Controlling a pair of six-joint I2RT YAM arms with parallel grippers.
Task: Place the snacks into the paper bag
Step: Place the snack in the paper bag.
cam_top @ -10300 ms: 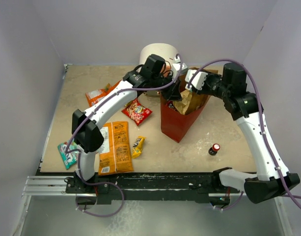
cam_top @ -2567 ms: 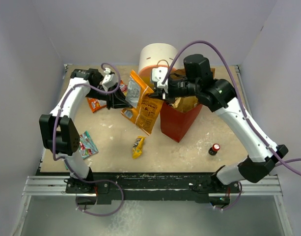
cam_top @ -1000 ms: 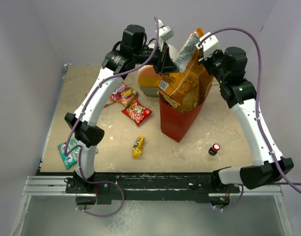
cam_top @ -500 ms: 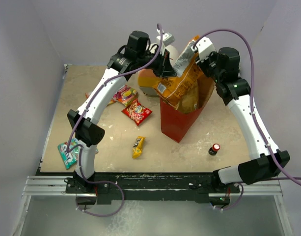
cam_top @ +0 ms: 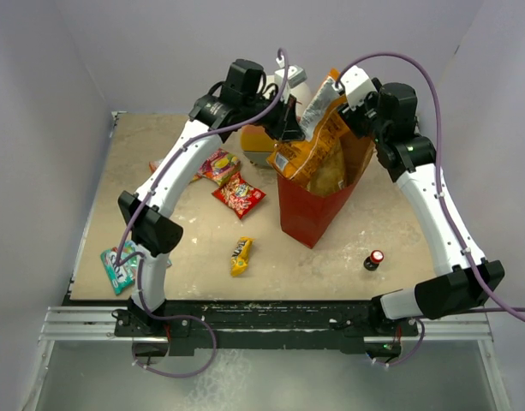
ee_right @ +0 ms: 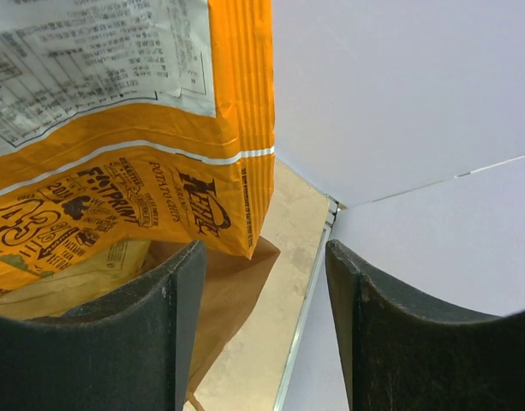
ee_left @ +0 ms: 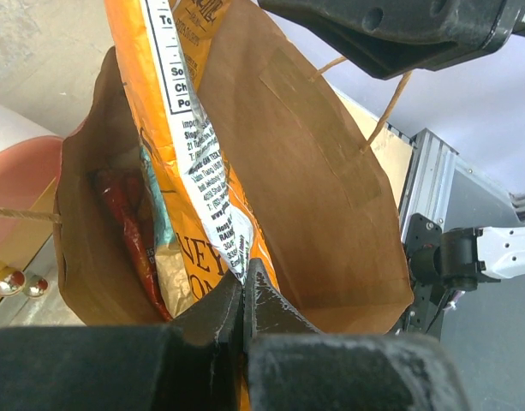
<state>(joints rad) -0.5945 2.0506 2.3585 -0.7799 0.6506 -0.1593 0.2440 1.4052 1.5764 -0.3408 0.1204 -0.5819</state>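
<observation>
Your orange chip bag (cam_top: 318,150) was held tilted above the open mouth of the paper bag (cam_top: 309,210), which stood upright on the table (cam_top: 202,231). You had the left gripper (ee_left: 243,300) with its fingers pressed together on the chip bag's edge, while the right gripper (ee_right: 266,257) had its fingers spread on either side of the top corner, not clamping it. Outside, a red packet (cam_top: 239,194), a yellow bar (cam_top: 239,255) and a teal bag (cam_top: 116,267) lay to the left, a small bottle (cam_top: 375,259) to the right.
</observation>
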